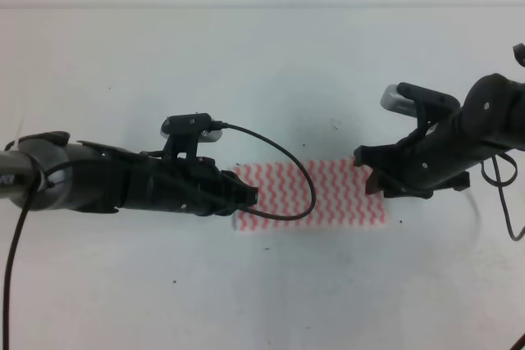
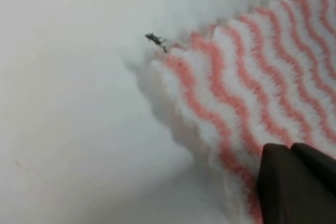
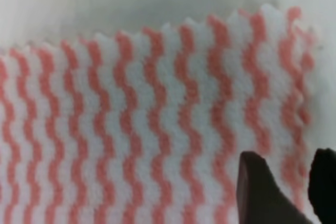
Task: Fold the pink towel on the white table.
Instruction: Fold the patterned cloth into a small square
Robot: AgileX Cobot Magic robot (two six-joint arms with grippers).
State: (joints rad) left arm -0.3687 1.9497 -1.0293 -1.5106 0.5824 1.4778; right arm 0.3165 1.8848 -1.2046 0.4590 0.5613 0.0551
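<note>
Pink towel [image 1: 328,194] lies flat on the white desk [image 1: 262,79] as a wide strip, its wavy stripes running across it, between the two arms. The left gripper [image 1: 250,196] sits at the towel's left end, low over the cloth; in the left wrist view its dark jaws look pressed together on the towel's near edge, where the cloth is bunched and a corner lifts slightly off the desk. A small dark speck [image 2: 155,39] lies on the desk just beside that corner. The right gripper [image 1: 371,176] is at the towel's right end. In the right wrist view its jaws stand slightly apart over the towel's edge, and whether they hold any cloth cannot be told.
</note>
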